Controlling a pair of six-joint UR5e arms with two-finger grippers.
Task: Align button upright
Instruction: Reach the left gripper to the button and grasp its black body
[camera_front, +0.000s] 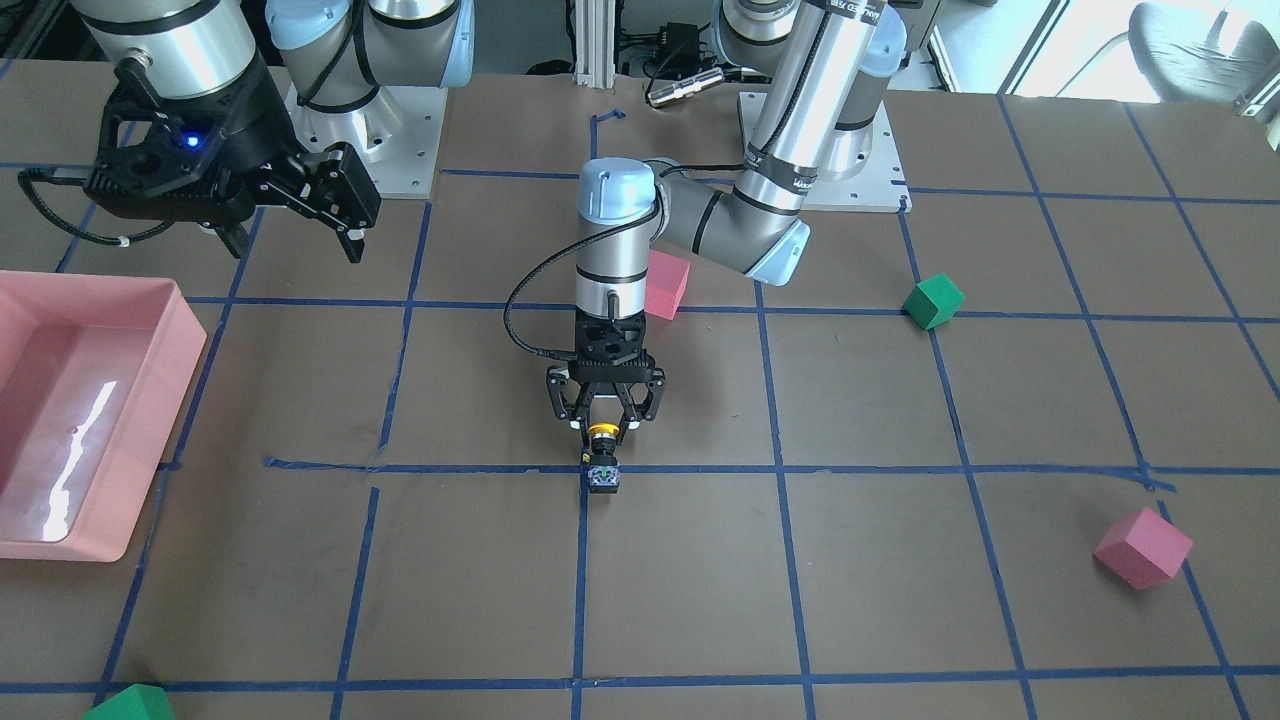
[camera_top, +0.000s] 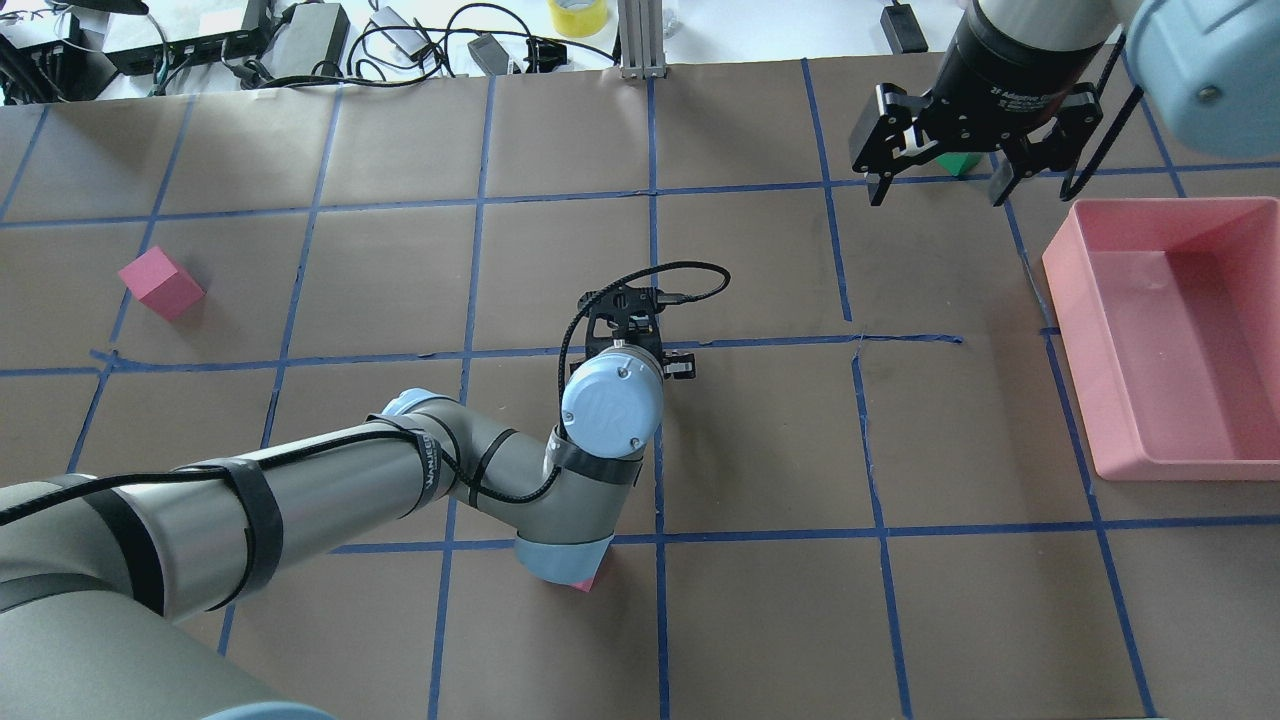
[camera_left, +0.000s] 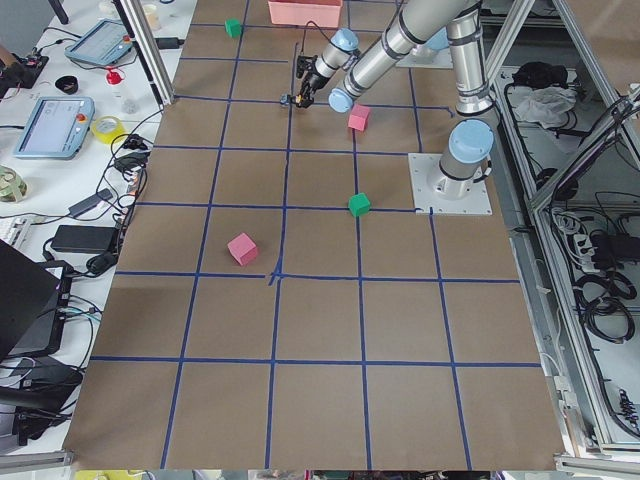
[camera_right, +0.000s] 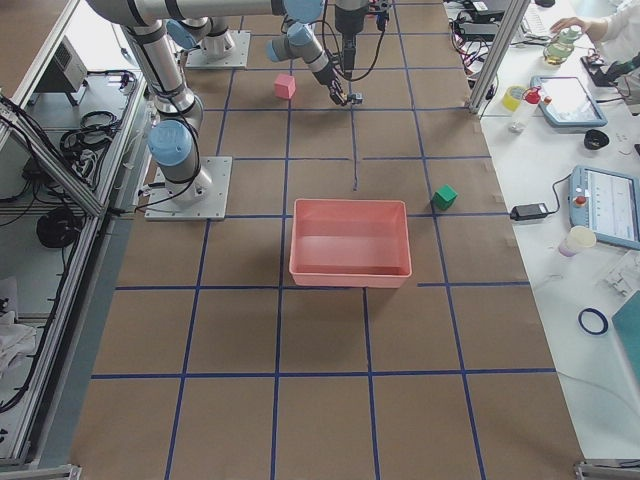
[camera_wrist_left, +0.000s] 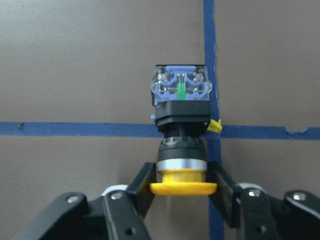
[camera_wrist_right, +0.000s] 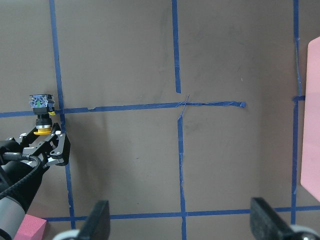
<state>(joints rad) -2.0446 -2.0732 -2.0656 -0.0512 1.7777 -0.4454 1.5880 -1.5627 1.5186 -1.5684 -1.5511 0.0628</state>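
Pinching with the black two-finger left gripper (camera_wrist_left: 181, 172), at the collar behind the cap: small push-button switch (camera_wrist_left: 181, 115), round yellow cap, black body, clear and blue base. Lying sideways on the brown paper bench (camera_wrist_left: 75, 60) at a blue tape crossing (camera_front: 582, 467), base pointing away. Black right gripper (camera_top: 938, 190) spread, well apart.

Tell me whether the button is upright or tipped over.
Tipped over: the button lies on its side on the table, with its yellow cap toward the left tool and its base pointing away.
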